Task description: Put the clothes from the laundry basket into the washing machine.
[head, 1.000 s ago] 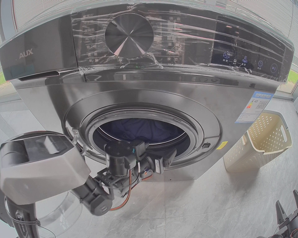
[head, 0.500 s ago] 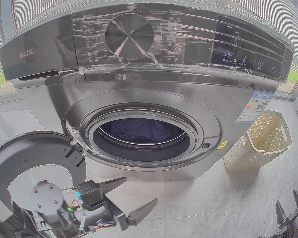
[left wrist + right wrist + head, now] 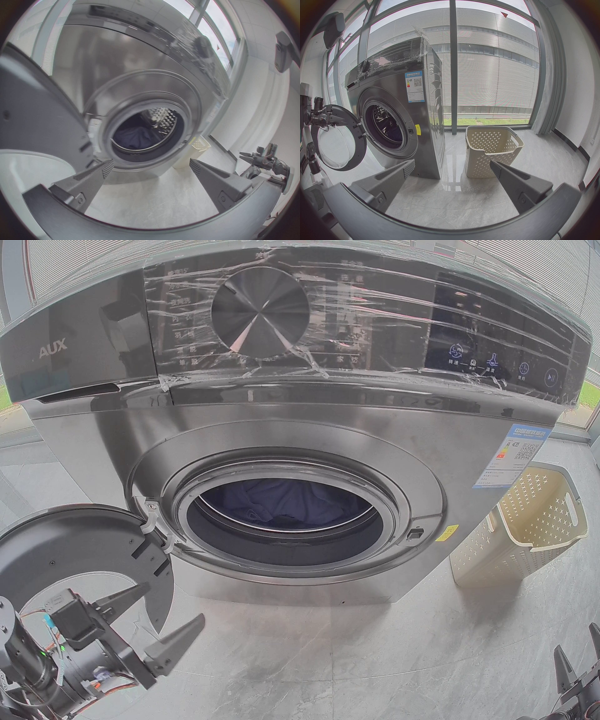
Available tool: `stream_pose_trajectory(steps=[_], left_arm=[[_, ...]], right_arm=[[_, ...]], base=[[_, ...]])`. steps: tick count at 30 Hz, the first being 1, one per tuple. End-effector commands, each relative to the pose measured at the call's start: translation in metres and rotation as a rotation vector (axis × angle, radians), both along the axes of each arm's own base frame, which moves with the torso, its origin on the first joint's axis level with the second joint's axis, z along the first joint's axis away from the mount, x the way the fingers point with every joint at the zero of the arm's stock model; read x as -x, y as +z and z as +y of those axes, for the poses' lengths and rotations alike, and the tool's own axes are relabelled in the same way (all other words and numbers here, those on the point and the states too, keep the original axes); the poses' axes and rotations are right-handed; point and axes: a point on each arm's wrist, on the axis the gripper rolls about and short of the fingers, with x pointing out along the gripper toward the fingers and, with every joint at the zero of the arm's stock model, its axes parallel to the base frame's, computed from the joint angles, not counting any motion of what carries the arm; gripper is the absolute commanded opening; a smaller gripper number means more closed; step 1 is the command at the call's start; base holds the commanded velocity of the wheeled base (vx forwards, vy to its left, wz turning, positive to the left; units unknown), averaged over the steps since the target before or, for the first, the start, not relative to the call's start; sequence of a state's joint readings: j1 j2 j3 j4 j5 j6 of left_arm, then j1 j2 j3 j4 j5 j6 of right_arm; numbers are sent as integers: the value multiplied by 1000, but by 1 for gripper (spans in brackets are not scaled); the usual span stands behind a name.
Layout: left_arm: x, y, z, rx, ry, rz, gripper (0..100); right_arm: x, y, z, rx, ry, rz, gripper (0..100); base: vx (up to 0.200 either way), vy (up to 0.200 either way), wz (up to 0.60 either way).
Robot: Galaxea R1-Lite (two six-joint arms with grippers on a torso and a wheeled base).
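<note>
At lower left the left pincer (image 3: 175, 602) gapes empty; clothes (image 3: 284, 502) lie in the washing machine (image 3: 312, 427), and the laundry basket (image 3: 531, 527) looks empty.

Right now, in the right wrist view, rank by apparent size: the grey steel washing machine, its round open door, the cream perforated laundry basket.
Largest: grey steel washing machine.
Then round open door and cream perforated laundry basket: they look alike, so unranked.

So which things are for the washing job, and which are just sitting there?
For the job: washing machine, its open door, blue clothes in the drum, laundry basket, left gripper and right gripper, both with jaws open.
Just there: plastic wrap on the controls, label sticker, big window.
</note>
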State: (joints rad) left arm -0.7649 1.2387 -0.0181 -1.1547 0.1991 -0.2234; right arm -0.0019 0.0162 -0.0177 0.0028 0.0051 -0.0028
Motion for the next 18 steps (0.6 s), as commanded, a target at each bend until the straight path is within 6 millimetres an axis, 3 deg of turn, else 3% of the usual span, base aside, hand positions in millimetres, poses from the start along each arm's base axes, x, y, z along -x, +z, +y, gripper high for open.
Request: stream_pose_trajectory(steps=[1,3,7,12,17,18], left_arm=[[18,10,38,60,158,-67,100],[32,10,57,62,256,-88,100],[49,6,72,54,318,-115,100],[75,0,86,57,421,-193,100],[87,-9,89,42,448,-187,100],[97,-20,89,9,441,-171,100]], right_arm=[[0,-5,0,0,1,-1,100],[0,-5,0,2,1,0,100],[0,-5,0,0,1,-1,100],[0,-5,0,0,3,-1,100],[0,-5,0,-1,3,-1,100],[0,-5,0,-1,3,-1,100]], base=[[0,0,0],[0,0,0],[0,0,0],[-200,0,0],[-200,0,0],[-200,0,0]])
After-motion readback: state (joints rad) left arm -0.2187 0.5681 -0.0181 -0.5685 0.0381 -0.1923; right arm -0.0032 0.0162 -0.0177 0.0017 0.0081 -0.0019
